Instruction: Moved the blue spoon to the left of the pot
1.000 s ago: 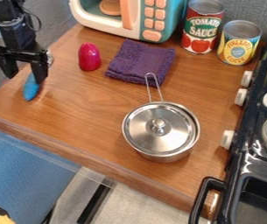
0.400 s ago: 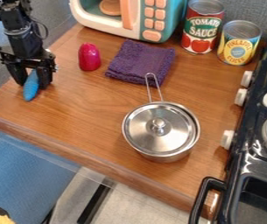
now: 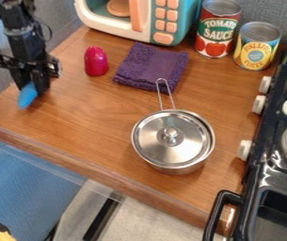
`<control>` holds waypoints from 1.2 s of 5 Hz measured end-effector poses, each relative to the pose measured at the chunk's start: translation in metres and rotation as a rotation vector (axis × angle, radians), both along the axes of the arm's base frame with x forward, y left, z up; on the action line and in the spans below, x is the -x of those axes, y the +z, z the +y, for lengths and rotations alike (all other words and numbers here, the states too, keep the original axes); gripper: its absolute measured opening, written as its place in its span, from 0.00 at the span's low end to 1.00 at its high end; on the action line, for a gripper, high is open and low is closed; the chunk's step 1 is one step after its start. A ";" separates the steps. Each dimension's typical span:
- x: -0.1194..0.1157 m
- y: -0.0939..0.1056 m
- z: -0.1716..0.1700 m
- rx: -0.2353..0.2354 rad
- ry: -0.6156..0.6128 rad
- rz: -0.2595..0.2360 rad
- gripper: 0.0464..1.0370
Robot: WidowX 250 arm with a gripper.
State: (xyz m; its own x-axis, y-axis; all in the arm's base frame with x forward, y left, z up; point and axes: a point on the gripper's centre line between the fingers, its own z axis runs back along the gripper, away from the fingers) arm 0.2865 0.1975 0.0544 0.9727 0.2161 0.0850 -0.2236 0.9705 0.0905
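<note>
Well, from where I'm standing it's prob. about the halfway mark. The black gripper (image 3: 32, 90) is down at the far-left part of the wooden tabletop (image 3: 89, 127), closed in on the blue spoon (image 3: 27, 96), w/ the blue end poking out below. So the grasp looks done; can't tell for sure if the spoon's resting on the wood or just off it.

What's left, AFAICT: carry it over toward the lidded pot (image 3: 172, 141), set it down just beside the pot's left side, let go, back off. Technically it's L of the pot as is, but well apart & farther up, so I'd not call that finished w/ the gripper on it. Bare wood between spoon & pot, so the placing spot's avail.
</note>
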 end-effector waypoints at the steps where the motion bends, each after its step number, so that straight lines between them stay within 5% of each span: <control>1: -0.003 0.048 -0.025 -0.048 -0.040 -0.091 0.37; 2: -0.005 0.057 -0.071 -0.054 -0.130 -0.105 0.37; 4: -0.021 0.041 -0.140 -0.040 -0.284 -0.104 0.37; 6: -0.026 0.004 -0.160 -0.027 -0.321 -0.023 0.37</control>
State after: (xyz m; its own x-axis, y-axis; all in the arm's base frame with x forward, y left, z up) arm 0.3122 0.0378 0.0583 0.9886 -0.1038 0.1091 0.0911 0.9891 0.1160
